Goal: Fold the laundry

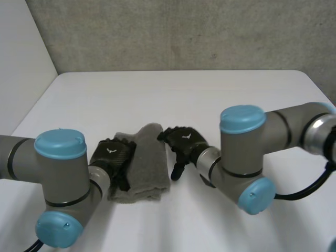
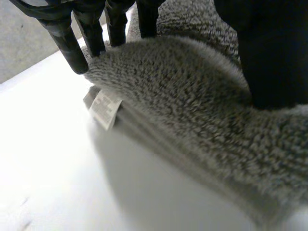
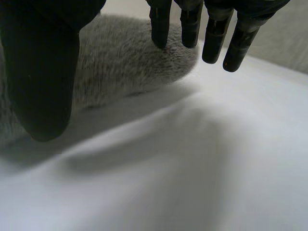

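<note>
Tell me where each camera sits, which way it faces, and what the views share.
Head view: between and behind the arms, looking down at the white table; both grey arms, the left hand and the right hand show.
Left wrist view: on the left wrist, looking along the palm over the grey towel and its label; its own fingers show.
Right wrist view: on the right wrist, looking along the palm at the towel's edge; its own fingers show.
Shared: all three see the towel and table.

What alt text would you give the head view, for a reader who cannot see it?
A folded grey towel lies on a white table. The robot's black left hand rests on its left side; the black right hand is at its right edge.
</note>
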`<state>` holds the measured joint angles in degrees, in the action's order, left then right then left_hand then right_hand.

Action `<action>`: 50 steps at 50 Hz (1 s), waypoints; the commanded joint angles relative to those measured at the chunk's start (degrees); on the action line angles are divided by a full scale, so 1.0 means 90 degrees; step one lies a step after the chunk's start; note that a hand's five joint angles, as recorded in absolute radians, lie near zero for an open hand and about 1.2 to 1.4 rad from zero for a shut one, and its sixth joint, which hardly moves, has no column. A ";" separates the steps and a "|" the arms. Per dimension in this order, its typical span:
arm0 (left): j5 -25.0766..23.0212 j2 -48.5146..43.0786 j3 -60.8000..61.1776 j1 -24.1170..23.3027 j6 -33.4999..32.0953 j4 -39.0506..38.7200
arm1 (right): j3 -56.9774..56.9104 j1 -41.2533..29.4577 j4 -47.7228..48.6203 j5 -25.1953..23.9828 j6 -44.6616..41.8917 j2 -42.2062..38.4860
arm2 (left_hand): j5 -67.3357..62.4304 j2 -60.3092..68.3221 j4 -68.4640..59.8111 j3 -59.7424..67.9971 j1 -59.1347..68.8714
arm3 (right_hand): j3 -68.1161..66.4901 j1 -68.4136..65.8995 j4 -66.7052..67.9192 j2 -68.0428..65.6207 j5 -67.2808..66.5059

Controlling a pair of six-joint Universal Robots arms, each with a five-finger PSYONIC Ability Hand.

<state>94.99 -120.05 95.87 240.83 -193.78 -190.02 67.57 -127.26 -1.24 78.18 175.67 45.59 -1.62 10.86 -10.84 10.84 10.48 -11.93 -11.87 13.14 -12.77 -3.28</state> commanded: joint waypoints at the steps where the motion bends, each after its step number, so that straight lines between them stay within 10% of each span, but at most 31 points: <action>1: 0.0109 0.0184 0.0120 -0.0030 -0.0305 0.0020 | -0.0428 -0.0147 -0.0360 0.0258 -0.0934 -0.0350 | -0.0049 0.0134 -0.0136 0.0136 0.0176 | 0.0214 0.0207 -0.0349 0.0307 0.0365; 14: 0.0129 0.1638 -0.0768 -0.0519 -0.0130 0.0049 | -0.0467 0.0496 -0.0322 0.0901 -0.0428 0.2041 | -0.0049 0.0134 -0.0136 0.0136 0.0176 | 0.0214 0.0207 -0.0349 0.0307 0.0365; 26: 0.0090 0.3162 -0.1823 0.0426 0.0963 0.1999 | 0.0059 0.1571 -0.0555 0.2094 -0.0329 0.3936 | -0.0180 0.0265 -0.0267 0.0267 0.0307 | 0.0214 0.0207 -0.0349 0.0307 0.0365; 46: -0.0213 0.3642 -0.1814 0.0731 0.1472 0.2578 | 0.0754 0.1552 -0.0859 0.2016 -0.0368 0.4544 | 0.0025 0.0059 -0.0061 0.0061 0.0102 | 0.0214 0.0207 -0.0349 0.0307 0.0365; 50: -0.0213 0.3642 -0.1785 0.0731 0.1492 0.2578 | 0.0676 0.1426 -0.1131 0.1200 -0.0805 0.4233 | 0.0044 0.0041 -0.0043 0.0043 0.0083 | 0.0214 0.0207 -0.0349 0.0307 0.0365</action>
<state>93.01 -87.19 79.53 247.49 -180.37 -166.65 74.66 -112.93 -8.92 96.33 172.43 86.59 -1.47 10.67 -10.73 10.73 10.89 -11.93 -10.25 13.14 -12.77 -3.01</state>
